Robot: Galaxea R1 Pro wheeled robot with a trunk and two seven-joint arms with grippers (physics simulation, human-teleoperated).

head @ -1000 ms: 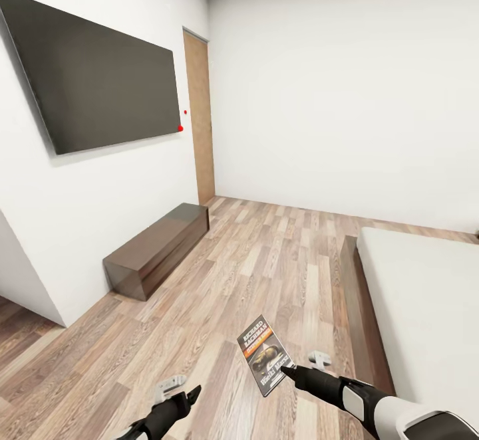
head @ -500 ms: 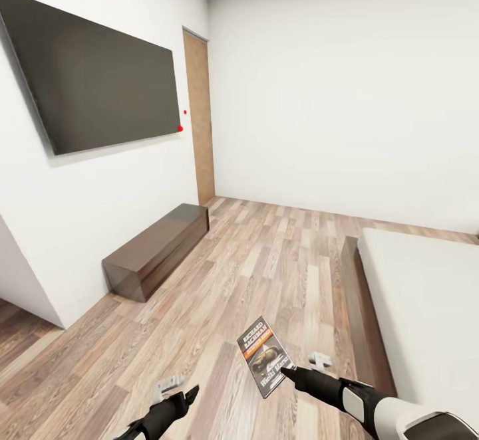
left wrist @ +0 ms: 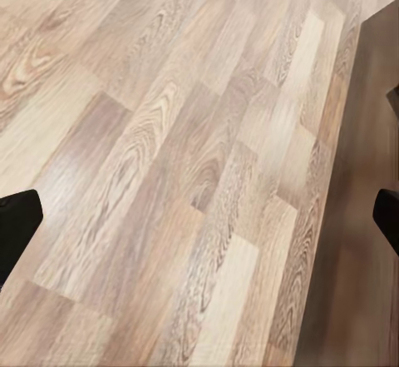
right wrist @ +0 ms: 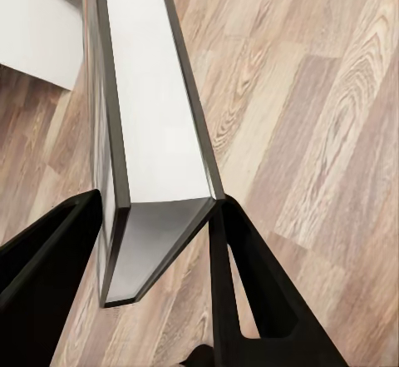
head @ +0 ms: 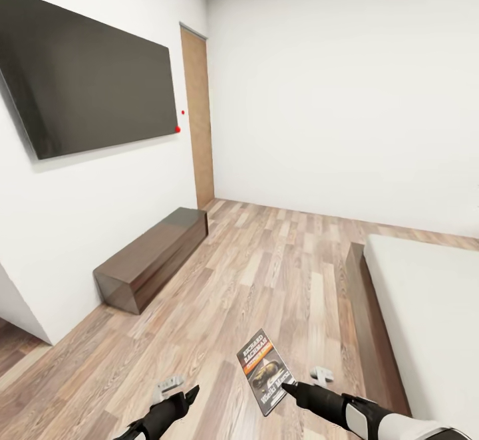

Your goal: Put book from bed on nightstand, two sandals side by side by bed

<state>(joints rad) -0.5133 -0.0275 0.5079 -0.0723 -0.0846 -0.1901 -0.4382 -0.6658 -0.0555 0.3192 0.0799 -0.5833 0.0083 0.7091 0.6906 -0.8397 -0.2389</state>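
Low in the head view, the right gripper (head: 287, 387) holds the small thick hardcover book (head: 265, 371) with its dark cover, white lettering and orange band. Book is tilted, cover facing up toward the camera, suspended over the grey-brown wood-plank floor (head: 266, 274), near the bed's left edge but clear of it. Right wrist view: both black fingers (right wrist: 237, 284) press the book (right wrist: 150, 134) from either side, jaws clamped on its lower end, pale page edge showing between them.

Left gripper (head: 189, 397) hangs over bare floor, well apart from the book. Left wrist view: one black fingertip (left wrist: 15, 225) at each side edge of the picture with plank floor (left wrist: 191, 159) between them; jaws spread wide, nothing between them.

Wide low bed (head: 426, 307) with dark brown wooden frame and plain pale grey-white mattress sits at the right of the head view. Long low dark brown wooden bench cabinet (head: 150, 257) stands against the white left wall, under a large black wall-mounted screen (head: 86, 81). Brown door (head: 198, 117) stands in the left wall close to the far corner. Two small red dots (head: 178, 127) sit on the wall just beside the screen's lower right corner.
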